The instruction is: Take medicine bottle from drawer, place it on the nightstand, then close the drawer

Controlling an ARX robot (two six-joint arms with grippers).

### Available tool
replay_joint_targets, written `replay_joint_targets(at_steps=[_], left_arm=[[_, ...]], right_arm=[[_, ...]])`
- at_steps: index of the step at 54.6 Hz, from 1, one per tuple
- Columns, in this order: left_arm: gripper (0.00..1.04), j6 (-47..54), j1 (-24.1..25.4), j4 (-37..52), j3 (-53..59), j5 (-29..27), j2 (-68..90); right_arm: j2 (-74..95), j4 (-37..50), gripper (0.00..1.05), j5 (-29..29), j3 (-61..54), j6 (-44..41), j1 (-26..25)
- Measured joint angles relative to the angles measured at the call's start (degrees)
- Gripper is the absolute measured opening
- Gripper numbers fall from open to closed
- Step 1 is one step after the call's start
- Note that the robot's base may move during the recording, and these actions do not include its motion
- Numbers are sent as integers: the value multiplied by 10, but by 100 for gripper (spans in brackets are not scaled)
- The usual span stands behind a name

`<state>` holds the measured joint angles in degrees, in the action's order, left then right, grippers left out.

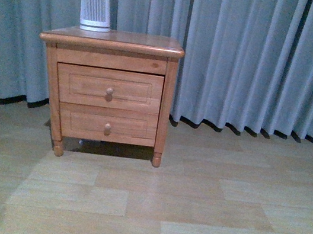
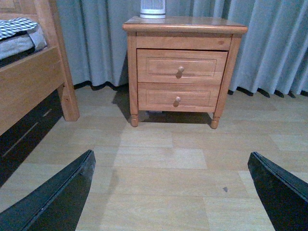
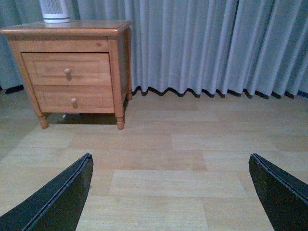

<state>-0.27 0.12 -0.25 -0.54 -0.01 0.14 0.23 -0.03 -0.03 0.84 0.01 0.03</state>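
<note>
Drawer shut, panel front facing forward, long axis horizontal.

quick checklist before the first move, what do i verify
1. left gripper open: ok
2. right gripper open: ok
3. knob of the taller drawer in plain view: ok
4. medicine bottle seen: cannot tell, drawer is shut
5. bare spot on nightstand beside the white appliance: ok
6. grippers close to the knob: not ok, both far back from it

Each end effector has 2 black, wedge-shaped fingers.
</note>
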Motion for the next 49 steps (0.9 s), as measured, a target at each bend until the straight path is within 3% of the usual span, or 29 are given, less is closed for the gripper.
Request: replay_joint_targets(at_steps=[49], left_arm=[[98, 0, 0, 0, 0, 0, 0]], right_arm=[[0, 0, 98, 0, 0, 0, 0]])
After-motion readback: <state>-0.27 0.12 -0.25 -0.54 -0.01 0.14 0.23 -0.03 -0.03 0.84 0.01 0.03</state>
